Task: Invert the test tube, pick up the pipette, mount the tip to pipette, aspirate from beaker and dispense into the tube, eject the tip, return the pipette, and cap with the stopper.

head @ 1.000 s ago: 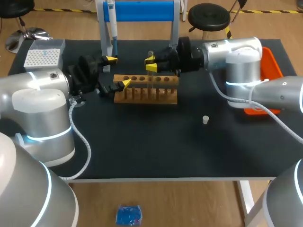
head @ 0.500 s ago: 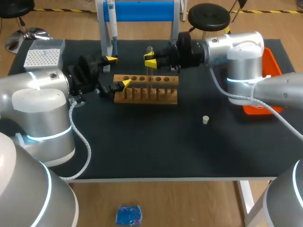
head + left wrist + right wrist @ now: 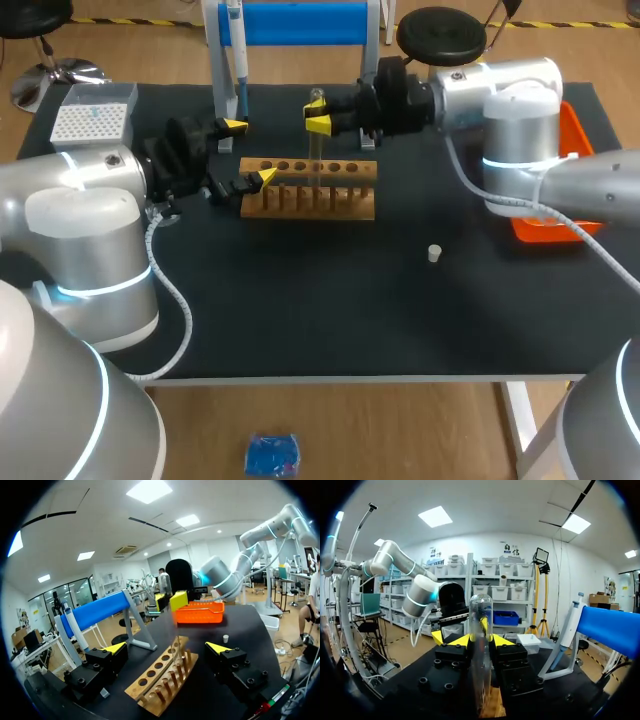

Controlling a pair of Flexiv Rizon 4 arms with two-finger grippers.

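- The right tool (image 3: 319, 123) is closed on the test tube (image 3: 480, 611), with one yellow tip on each side of the glass. It holds the tube upright over the wooden rack (image 3: 310, 195).
- In the right wrist view the tube's rounded, closed end points up. I therefore judge the first step, inverting the tube, to be under way but not finished.
- I cannot tell whether the tube's lower end has cleared the rack's holes.
- The left tool (image 3: 250, 151) is wide open and holds nothing. Its fingers stand either side of the rack's 9 o'clock end, apart from the wood.
- The pipette (image 3: 231, 45) hangs untouched in its blue stand, at about 11 o'clock from the rack.
- The tip box (image 3: 90, 122) sits at the tabletop's (image 3: 330, 300) 10 o'clock corner.
- The stopper (image 3: 434, 253) lies alone at about 4 o'clock from the rack, well apart from both tools.
- The orange tray (image 3: 578, 135) lies at the 3 o'clock edge, partly behind the right arm.
- I cannot make out the beaker.
- Nearly everything remains:
  - turning the tube and seating it mouth up;
  - taking the pipette and mounting a tip;
  - drawing from the beaker and dispensing;
  - ejecting the tip and returning the pipette;
  - capping the tube.
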